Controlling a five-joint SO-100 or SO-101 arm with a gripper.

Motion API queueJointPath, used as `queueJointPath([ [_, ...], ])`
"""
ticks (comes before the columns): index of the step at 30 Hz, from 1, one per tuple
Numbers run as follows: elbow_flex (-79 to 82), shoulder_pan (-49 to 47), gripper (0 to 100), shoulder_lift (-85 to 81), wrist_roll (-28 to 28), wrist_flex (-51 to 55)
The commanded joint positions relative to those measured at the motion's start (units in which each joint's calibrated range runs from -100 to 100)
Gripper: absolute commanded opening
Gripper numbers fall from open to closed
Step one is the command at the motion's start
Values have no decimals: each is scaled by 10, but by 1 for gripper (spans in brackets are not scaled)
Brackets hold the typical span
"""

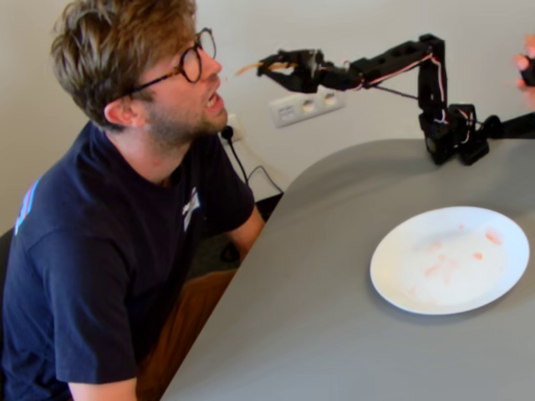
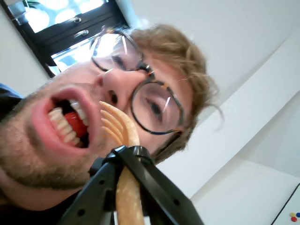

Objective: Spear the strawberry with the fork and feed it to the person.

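Strawberry [image 2: 75, 124] sits in the person's [image 1: 125, 209] mouth; fingers [image 2: 101, 178] clamp the bare fork [image 2: 123, 136].

The black arm [image 1: 393, 71] stands raised in the fixed view, its upright link rising from the base at the right and its forearm reaching out nearly level toward the left. The wrist continues that line, so the pincer [image 1: 269, 65] sits at the far left end, high above the base. In the wrist view the pincer [image 2: 125, 154] enters from the bottom edge, its 2 black fingers [image 2: 154, 180] converging upward into a narrow V and pressed against the slim handle held between them. The fingers meet at their tips around that handle, with no gap visible beside it.
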Motion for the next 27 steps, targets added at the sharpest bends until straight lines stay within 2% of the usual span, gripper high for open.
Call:
queueJointPath([
  [1, 92, -6, 1, -106, -2, -5],
  [6, 289, -5, 1, -276, -2, -6],
  [7, 381, -6, 1, -358, -2, -6],
  [10, 507, -8, 1, -493, -2, 1],
  [15, 684, -52, 1, -710, 4, 4],
  [18, 786, -105, 1, -874, 17, 98],
  [21, 797, -184, 1, -860, 40, 172],
  [22, 802, -253, 1, -871, 58, 176],
  [23, 804, -276, 1, -871, 67, 177],
  [25, 808, -396, 1, -872, 120, 258],
  [27, 808, -441, 1, -872, 142, 306],
])
